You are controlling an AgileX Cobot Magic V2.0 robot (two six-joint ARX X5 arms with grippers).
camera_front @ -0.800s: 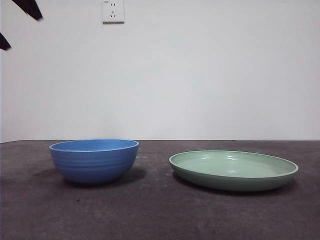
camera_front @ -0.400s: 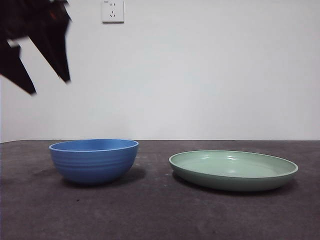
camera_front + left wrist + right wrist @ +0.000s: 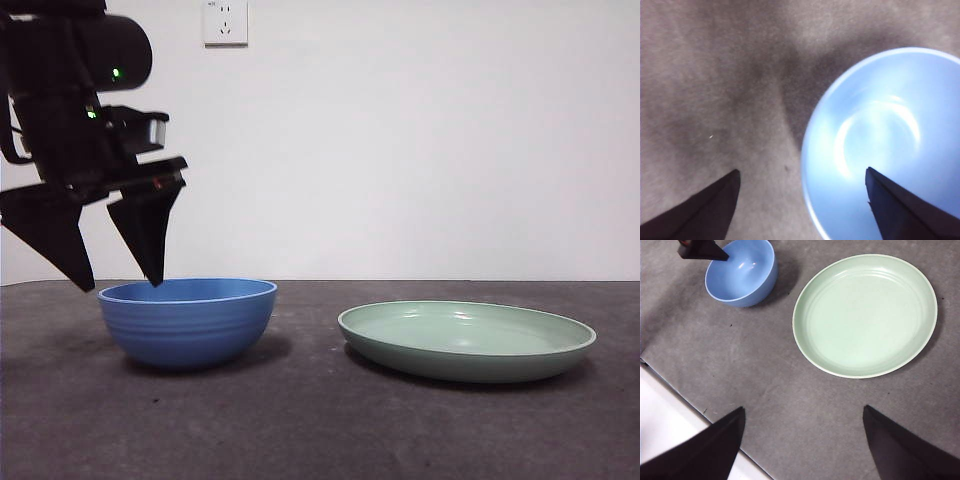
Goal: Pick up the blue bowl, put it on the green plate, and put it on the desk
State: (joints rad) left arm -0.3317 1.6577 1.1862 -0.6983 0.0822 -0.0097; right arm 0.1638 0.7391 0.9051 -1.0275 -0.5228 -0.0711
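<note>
The blue bowl (image 3: 188,322) stands upright on the desk (image 3: 320,430) at the left, and the empty green plate (image 3: 467,340) lies to its right, a gap between them. My left gripper (image 3: 120,285) hangs open over the bowl's left rim, one jaw tip just above the inside and the other outside it. The left wrist view shows the bowl (image 3: 890,145) with its rim between the open jaws of that gripper (image 3: 801,171). High above the desk, my right gripper (image 3: 802,409) stands open and empty, with bowl (image 3: 740,275) and plate (image 3: 865,315) far beyond it.
A white wall with a socket (image 3: 226,22) rises behind the desk. In the right wrist view the desk's edge (image 3: 685,400) runs diagonally, with pale floor past it. One tip of the left gripper (image 3: 702,250) shows over the bowl there.
The left arm has come down from the top left corner, from a black tip to the whole gripper at the bowl's rim. Bowl and plate have not moved.
</note>
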